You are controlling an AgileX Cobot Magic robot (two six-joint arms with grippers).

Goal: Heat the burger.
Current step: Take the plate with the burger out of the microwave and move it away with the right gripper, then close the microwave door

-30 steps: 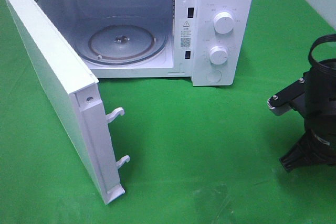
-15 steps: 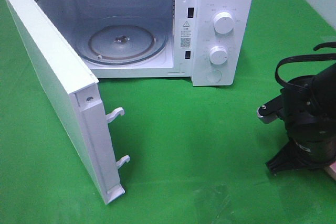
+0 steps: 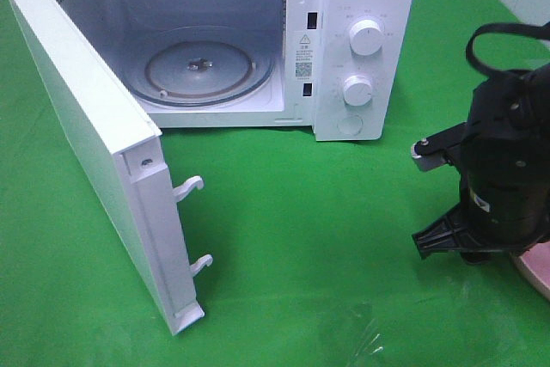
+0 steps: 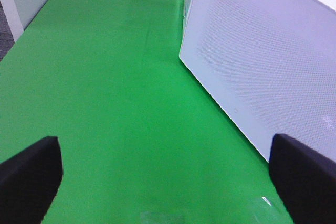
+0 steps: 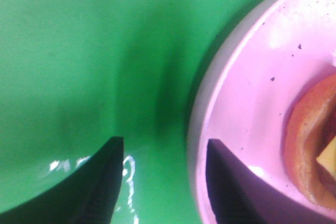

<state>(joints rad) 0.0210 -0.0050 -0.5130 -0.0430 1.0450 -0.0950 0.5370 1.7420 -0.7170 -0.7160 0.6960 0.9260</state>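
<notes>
The burger (image 5: pixel 310 145) lies on a round pink plate (image 5: pixel 252 93); only part of its brown bun and a bit of yellow cheese show at the edge of the right wrist view. My right gripper (image 5: pixel 164 142) is open and hangs over the plate's rim. One finger (image 5: pixel 226 182) is above the plate and the other (image 5: pixel 100 187) above the green cloth, with nothing held. In the high view my right arm (image 3: pixel 503 186) covers the burger, and only a sliver of the plate (image 3: pixel 537 271) shows. My left gripper (image 4: pixel 163 150) is wide open and empty beside the microwave door (image 4: pixel 262 61).
The white microwave (image 3: pixel 365 6) stands at the back with its door (image 3: pixel 86 143) swung wide open toward the front left. Its glass turntable (image 3: pixel 202 62) is bare. Two dials (image 3: pixel 367 39) sit on its right panel. Green cloth (image 3: pixel 301 238) covers the table.
My right arm has shifted leftward and farther back in the high view. The edge of the pink plate now shows beneath it at the right border.
</notes>
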